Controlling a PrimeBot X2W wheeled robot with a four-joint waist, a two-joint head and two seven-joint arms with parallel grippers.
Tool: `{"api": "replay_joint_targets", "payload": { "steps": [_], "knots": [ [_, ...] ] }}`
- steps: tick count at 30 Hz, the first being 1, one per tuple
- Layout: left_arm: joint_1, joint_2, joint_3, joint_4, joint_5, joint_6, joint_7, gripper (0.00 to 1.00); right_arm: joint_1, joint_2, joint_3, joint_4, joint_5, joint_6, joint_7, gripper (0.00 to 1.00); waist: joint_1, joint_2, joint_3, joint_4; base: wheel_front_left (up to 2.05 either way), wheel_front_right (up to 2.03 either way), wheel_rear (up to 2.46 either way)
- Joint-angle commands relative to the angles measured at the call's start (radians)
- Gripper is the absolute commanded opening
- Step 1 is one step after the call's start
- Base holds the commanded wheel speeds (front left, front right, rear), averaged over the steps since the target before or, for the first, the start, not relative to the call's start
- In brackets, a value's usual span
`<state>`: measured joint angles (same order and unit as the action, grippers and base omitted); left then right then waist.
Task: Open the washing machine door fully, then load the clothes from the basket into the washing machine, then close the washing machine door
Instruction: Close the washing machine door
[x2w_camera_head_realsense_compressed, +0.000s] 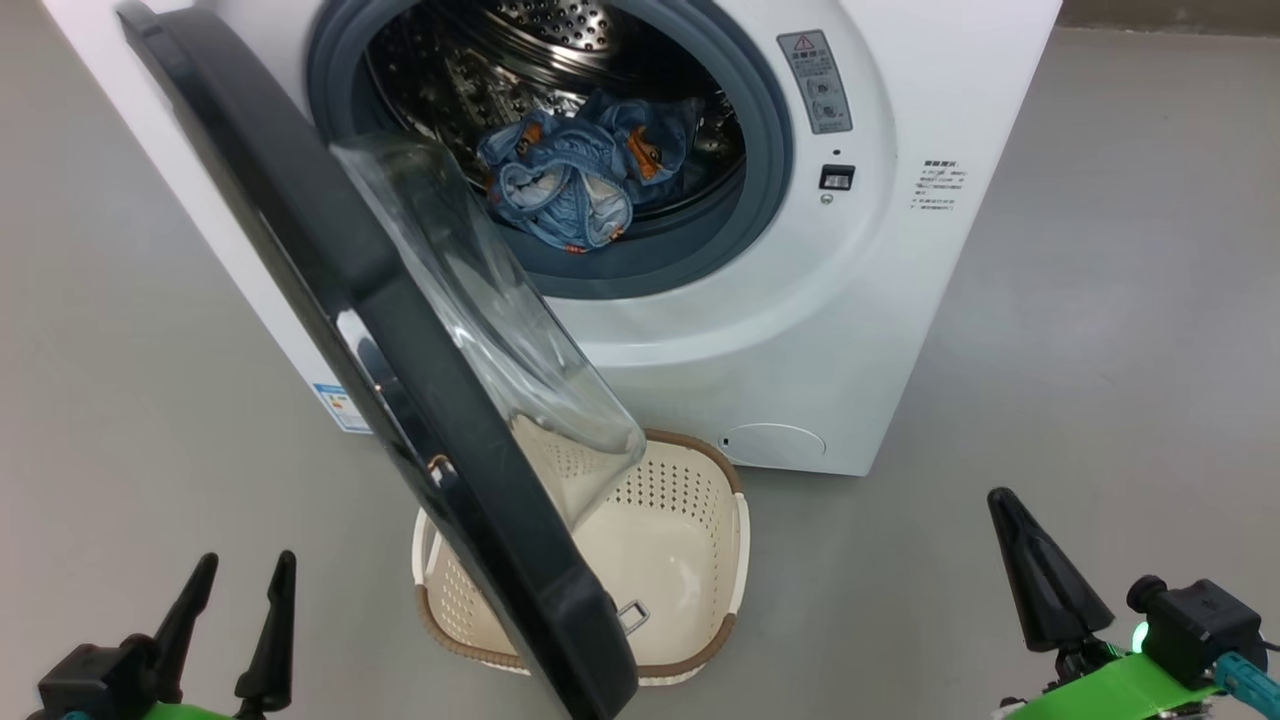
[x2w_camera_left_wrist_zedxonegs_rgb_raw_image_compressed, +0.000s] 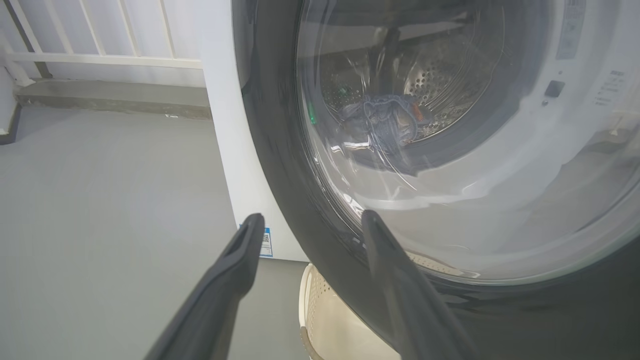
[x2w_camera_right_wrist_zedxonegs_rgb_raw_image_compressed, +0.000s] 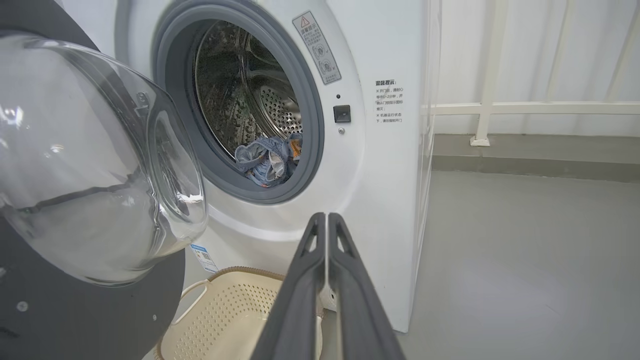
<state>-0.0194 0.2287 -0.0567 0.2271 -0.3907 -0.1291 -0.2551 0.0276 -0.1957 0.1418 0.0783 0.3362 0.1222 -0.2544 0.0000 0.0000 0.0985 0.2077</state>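
Blue clothes (x2w_camera_head_realsense_compressed: 565, 185) in washing machine (x2w_camera_head_realsense_compressed: 900, 300); L pincer (x2w_camera_head_realsense_compressed: 248, 560) apart, R pincer (x2w_camera_right_wrist_zedxonegs_rgb_raw_image_compressed: 326, 216) together, both w/o load.

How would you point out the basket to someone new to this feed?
Find the white washer with its door open. On the floor before it, partly behind the door, sits the basket. Only it is cream, perforated, brown-rimmed.
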Motion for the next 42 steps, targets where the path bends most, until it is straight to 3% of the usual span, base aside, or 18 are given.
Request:
{"api": "replay_joint_targets", "payload": {
  "steps": [1, 14, 25, 36, 42],
  "knots": [
    [-0.013, 0.018, 0.043, -0.027, 0.012, -0.002, -0.007, 1.0, -0.045, -0.012, 0.034, -0.039, -0.005, 0.008, -0.007, 0.0, 0.0, 0.0, -0.004, 0.005, 0.0, 0.0, 0.0],
    [0.008, -0.001, 0.057, -0.06, 0.028, -0.002, -0.007, 1.0, -0.168, -0.005, 0.147, -0.23, -0.016, 0.008, -0.007, 0.0, 0.0, 0.0, -0.037, 0.043, 0.0, 0.0, 0.0],
    [0.028, -0.002, 0.054, -0.072, 0.032, -0.002, -0.007, 1.0, -0.247, 0.01, 0.359, -0.367, 0.005, 0.008, -0.007, 0.0, 0.0, 0.0, -0.06, 0.07, 0.0, 0.0, 0.0],
    [0.032, -0.005, 0.055, -0.073, 0.032, -0.002, -0.007, 1.0, -0.263, 0.013, 0.581, -0.359, 0.049, 0.008, -0.007, 0.0, 0.0, 0.0, -0.069, 0.077, 0.0, 0.0, 0.0],
    [0.036, -0.005, 0.056, -0.073, 0.032, -0.002, -0.007, 1.0, -0.257, 0.015, 0.651, -0.325, 0.071, 0.008, -0.007, 0.0, 0.0, 0.0, -0.075, 0.077, 0.0, 0.0, 0.0]
  ]
}}
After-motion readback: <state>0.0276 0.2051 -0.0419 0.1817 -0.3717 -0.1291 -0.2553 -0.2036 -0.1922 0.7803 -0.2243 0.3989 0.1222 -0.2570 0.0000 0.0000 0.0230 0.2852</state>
